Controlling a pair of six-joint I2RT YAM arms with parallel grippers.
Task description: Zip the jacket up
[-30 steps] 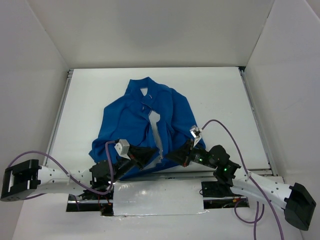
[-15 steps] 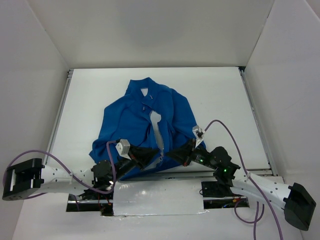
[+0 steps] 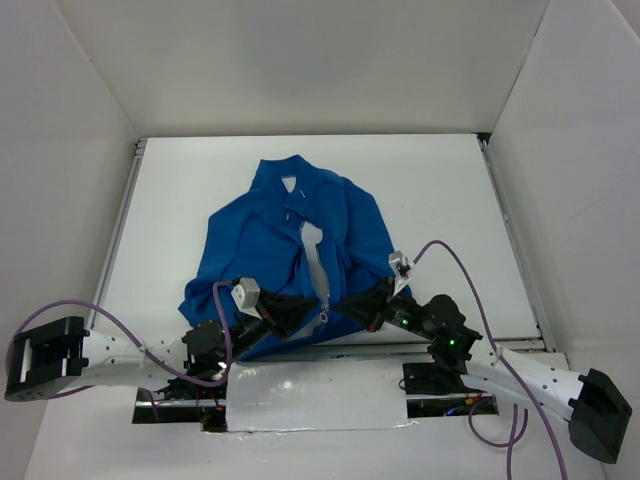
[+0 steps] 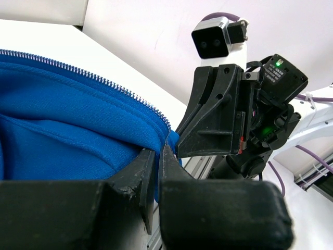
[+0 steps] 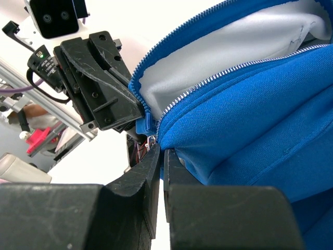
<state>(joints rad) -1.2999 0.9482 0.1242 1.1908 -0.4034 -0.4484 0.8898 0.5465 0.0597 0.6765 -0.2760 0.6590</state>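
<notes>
1. Jacket (image 3: 290, 240): royal blue, lying front-up on the middle of the table (image 3: 450, 190), collar toward the far edge and hem at the near edge, between the two arms.
2. Zipper (image 3: 318, 268): light-toothed and undone along its whole length; the white lining (image 5: 229, 47) shows in the gap between the front panels.
3. Left gripper (image 4: 156, 159): fingers pressed together, pinching the bottom corner of one front panel just beside the end of its tooth row.
4. Right gripper (image 5: 158, 153): fingers likewise pressed together on the hem corner of the opposite panel, as far as its wrist view shows. The two claws face each other, tips almost touching.
5. Step in hand (judged): mating the two bottom ends of the zipper; the halves are not yet joined.
6. Next move (judged): a fine sideways alignment to seat one end in the slider. Then one claw must anchor the hem while the other draws the slider toward the collar.
7. Room: bare table lies beyond the collar and to both sides. The hem sits tight against the near edge and the foil strip (image 3: 310, 400), so the pull should run toward the far edge.
</notes>
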